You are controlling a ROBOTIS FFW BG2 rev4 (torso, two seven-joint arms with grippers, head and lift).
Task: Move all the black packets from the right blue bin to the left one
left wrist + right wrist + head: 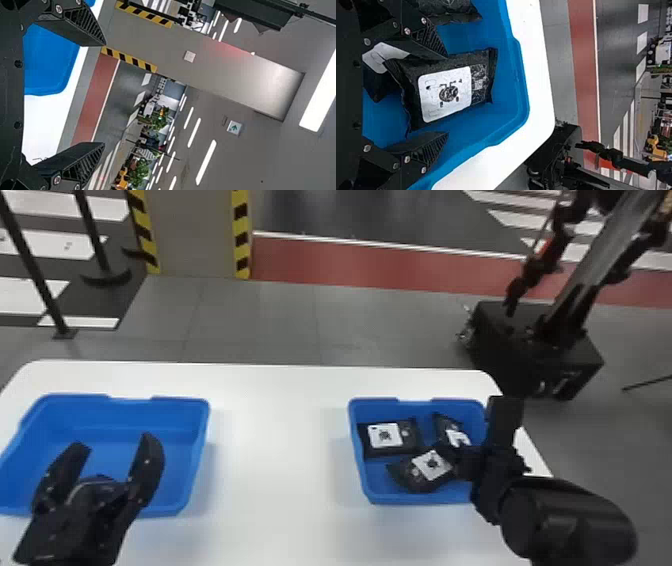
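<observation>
In the head view my left gripper (116,442) stands open over the left blue bin (195,440), where no packet shows. The left wrist view has the same gripper (104,94), fingers apart. My right gripper (467,462) is at the right side of the right blue bin (367,485). That bin holds a black packet (410,445) at back left, another (415,477) at the front and a third (442,422) at back right. In the right wrist view the open right gripper (447,95) has a labelled packet (482,63) in line with the gap between its fingers; whether they touch it, I cannot tell.
Both bins stand on a white table (280,450), with a wide stretch of tabletop between them. Beyond the table's far right corner, a dark machine with a black base (540,345) stands on the floor. Black posts (37,275) rise at the far left.
</observation>
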